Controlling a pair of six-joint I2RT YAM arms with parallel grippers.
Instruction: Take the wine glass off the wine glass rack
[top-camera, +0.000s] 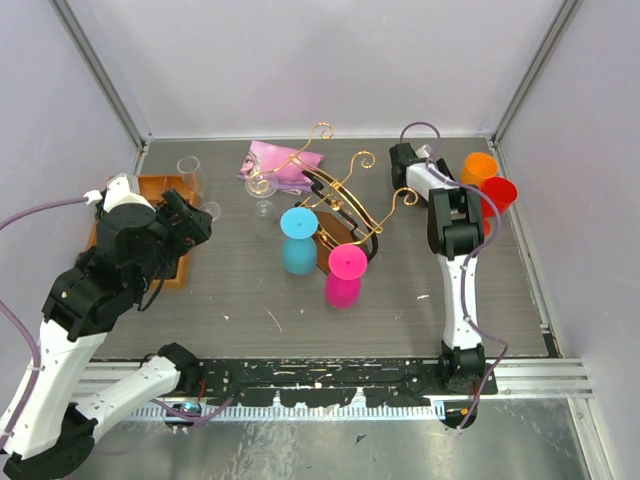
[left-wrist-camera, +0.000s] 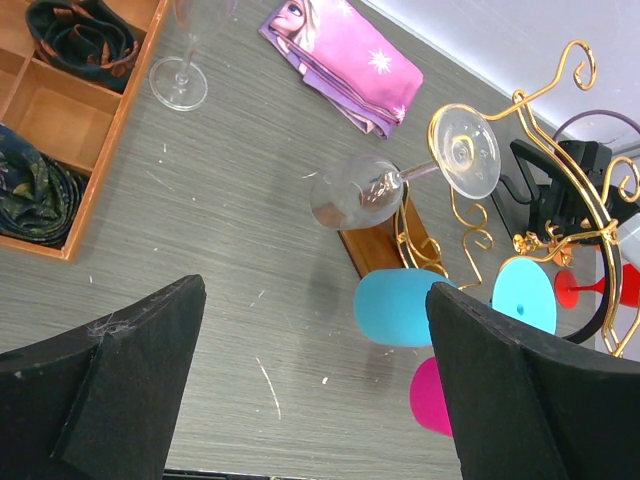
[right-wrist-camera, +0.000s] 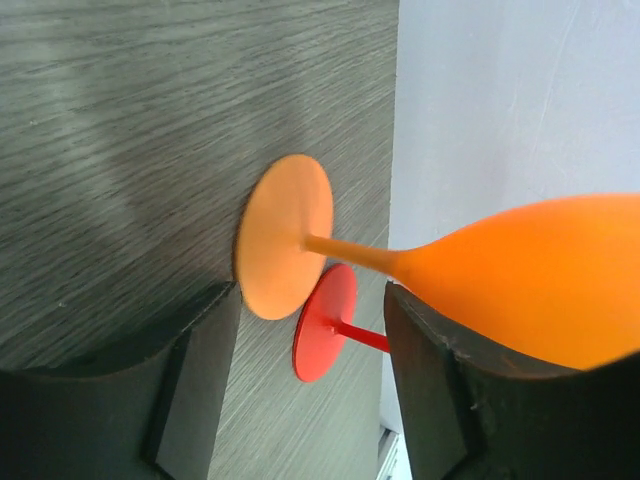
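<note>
The gold wire wine glass rack (top-camera: 345, 190) stands mid-table on its brown wooden base (left-wrist-camera: 378, 250). A clear wine glass (left-wrist-camera: 360, 190), a blue one (top-camera: 297, 245) and a pink one (top-camera: 343, 278) hang from its rails. My left gripper (left-wrist-camera: 315, 400) hovers open over bare table left of the rack, holding nothing. At the back right, my right gripper (right-wrist-camera: 310, 380) is open beside an orange wine glass (right-wrist-camera: 520, 280) that stands on the table with a red one (right-wrist-camera: 325, 322) in front of it. The orange stem passes just beyond the fingertips, untouched.
An orange compartment tray (top-camera: 165, 185) with dark items lies at the far left, a second clear glass (top-camera: 190, 170) upright beside it. A pink pouch (top-camera: 280, 160) lies behind the rack. White walls close the back and both sides.
</note>
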